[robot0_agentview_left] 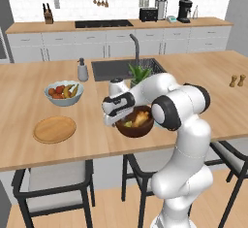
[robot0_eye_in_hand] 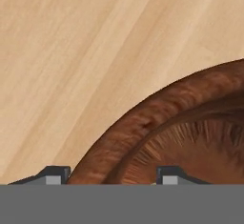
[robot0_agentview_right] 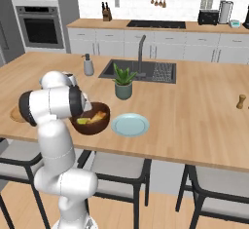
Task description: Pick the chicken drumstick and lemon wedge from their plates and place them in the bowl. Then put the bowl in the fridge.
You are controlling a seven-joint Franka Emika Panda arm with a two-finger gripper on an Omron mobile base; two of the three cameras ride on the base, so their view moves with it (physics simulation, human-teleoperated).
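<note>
Straddling the left rim of the dark wooden bowl (robot0_eye_in_hand: 157, 123), the gripper (robot0_eye_in_hand: 110, 173) is sitting with one fingertip outside the wall and the other inside, the jaws part-way apart; whether they are yet pinching the rim cannot be told. In the left base view the bowl (robot0_agentview_left: 135, 125) is resting on the island counter (robot0_agentview_left: 29, 144) near its front edge, the robot's hand covering its left side, and the chicken drumstick (robot0_agentview_left: 141, 119) and the lemon wedge (robot0_agentview_left: 128, 123) are already lying inside it. From the right, the lemon wedge (robot0_agentview_right: 83, 121) is showing beside the drumstick (robot0_agentview_right: 98, 116), and the emptied blue-green plate (robot0_agentview_right: 130, 124) is lying just beside the bowl on the far side from the arm, the potted plant (robot0_agentview_right: 123, 83) standing behind it. The bare wooden plate (robot0_agentview_left: 54, 128) and the fruit bowl (robot0_agentview_left: 64, 93) are sitting well apart to the left. A straight lift looks clear overhead; the likely risk is the loaded bowl tilting from a one-sided rim hold.
</note>
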